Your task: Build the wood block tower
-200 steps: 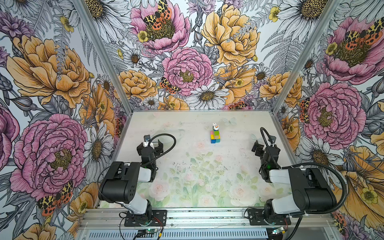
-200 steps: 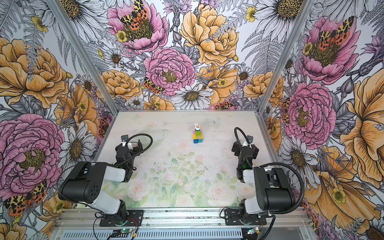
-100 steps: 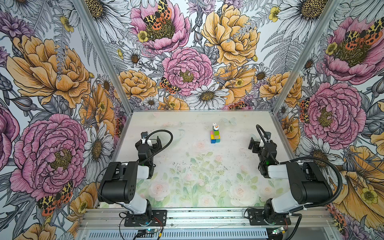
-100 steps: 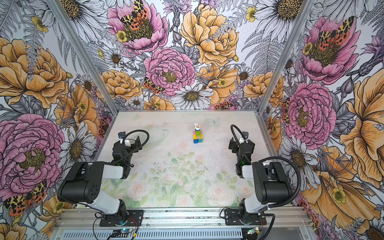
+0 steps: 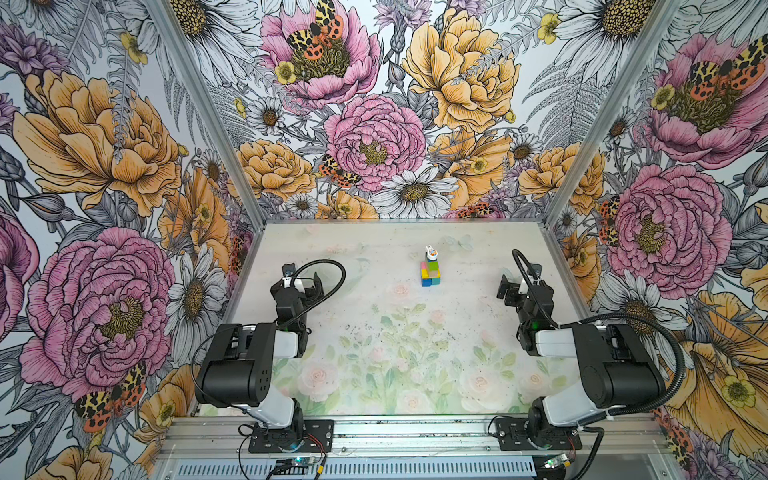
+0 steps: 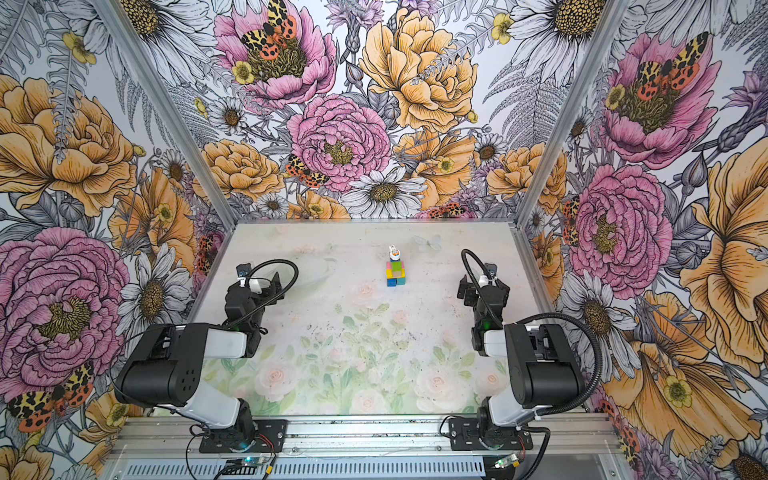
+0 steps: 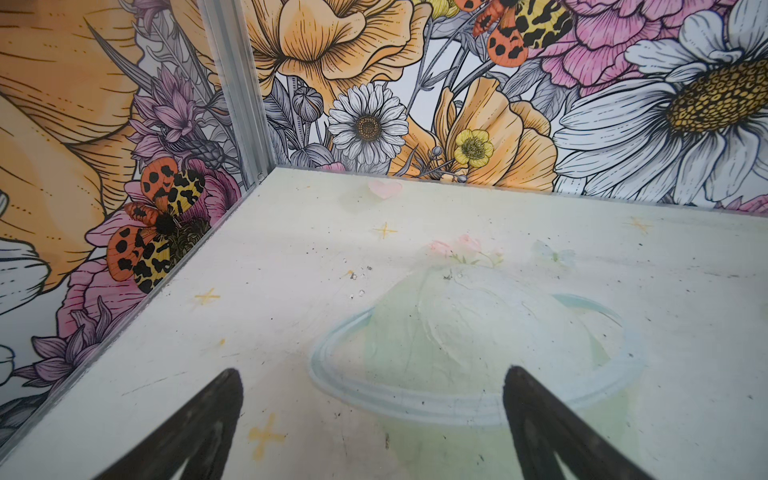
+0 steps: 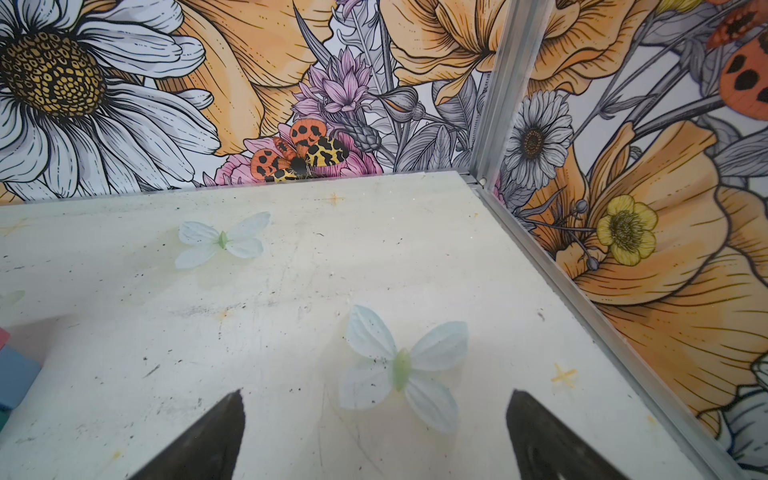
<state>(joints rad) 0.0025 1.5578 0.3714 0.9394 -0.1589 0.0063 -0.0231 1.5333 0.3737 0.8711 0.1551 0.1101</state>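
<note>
The tower (image 5: 430,272) (image 6: 396,272) stands at the middle back of the table in both top views. Blue and teal cubes are lowest, yellow, pink and bare wood sit above, and a green block (image 5: 432,266) is topmost among the wood blocks. My left gripper (image 5: 298,282) (image 7: 372,371) is open and empty, far to the tower's left. Well to the tower's right, my right gripper (image 5: 512,289) (image 8: 375,392) also stands open over bare table. In the right wrist view only the tower's edge (image 8: 14,376) shows.
A small white figure (image 5: 431,252) stands on top of the tower. Floral walls with metal corner posts (image 5: 253,216) close the table on three sides. The table mat (image 5: 395,353) carries printed flowers and butterflies. Both arm bases sit at the front rail.
Both wrists have edged slightly toward the back of the table, the right one also a little leftward. Both grippers stay open, and the tower has not moved.
</note>
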